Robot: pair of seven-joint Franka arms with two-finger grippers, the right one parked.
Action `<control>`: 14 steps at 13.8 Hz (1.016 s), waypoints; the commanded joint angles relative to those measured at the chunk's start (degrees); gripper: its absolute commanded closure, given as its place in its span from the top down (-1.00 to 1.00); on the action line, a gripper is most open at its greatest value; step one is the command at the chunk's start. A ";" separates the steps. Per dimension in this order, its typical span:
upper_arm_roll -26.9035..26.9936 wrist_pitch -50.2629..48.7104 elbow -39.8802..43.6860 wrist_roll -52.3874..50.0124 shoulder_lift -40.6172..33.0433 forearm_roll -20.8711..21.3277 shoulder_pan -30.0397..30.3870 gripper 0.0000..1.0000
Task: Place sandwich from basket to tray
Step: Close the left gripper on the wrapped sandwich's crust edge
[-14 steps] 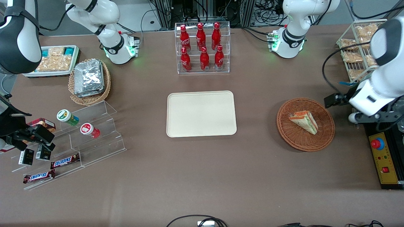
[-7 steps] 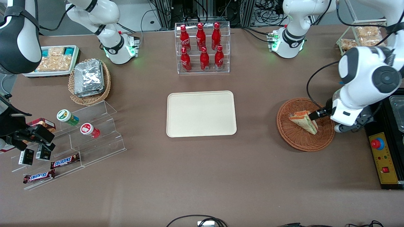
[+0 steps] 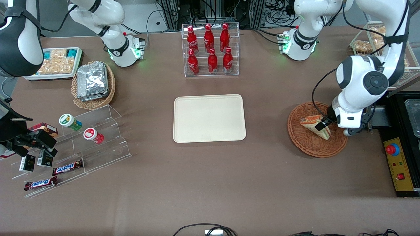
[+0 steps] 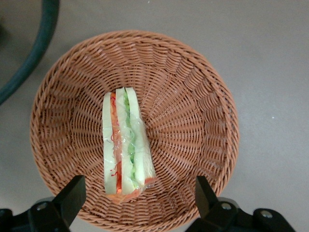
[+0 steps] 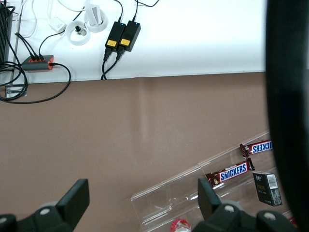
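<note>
Pincer (image 4: 137,205) hung spread above triangular pale-bread sandwich (image 4: 126,145) in round orange-brown wicker basket (image 4: 203,125), seemingly aligned to straddle it.

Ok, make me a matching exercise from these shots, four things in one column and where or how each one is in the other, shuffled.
Things:
1. sandwich
2. tray
3. gripper
4. cola bottles

States:
A. open, above the basket
B. bare, mid-table
C. lying in the basket
D. standing in a clear rack

Pairs: 1-C, 2-B, 3-A, 4-D
</note>
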 commanded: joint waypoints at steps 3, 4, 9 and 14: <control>0.28 10.38 -8.64 -4.91 -0.92 1.20 1.12 1.00; 0.28 11.01 -8.82 -5.00 -0.48 1.21 1.73 1.00; 0.28 15.48 -9.44 -7.97 2.59 1.12 2.62 1.00; 0.20 18.40 -9.62 -12.12 5.32 1.21 2.27 1.00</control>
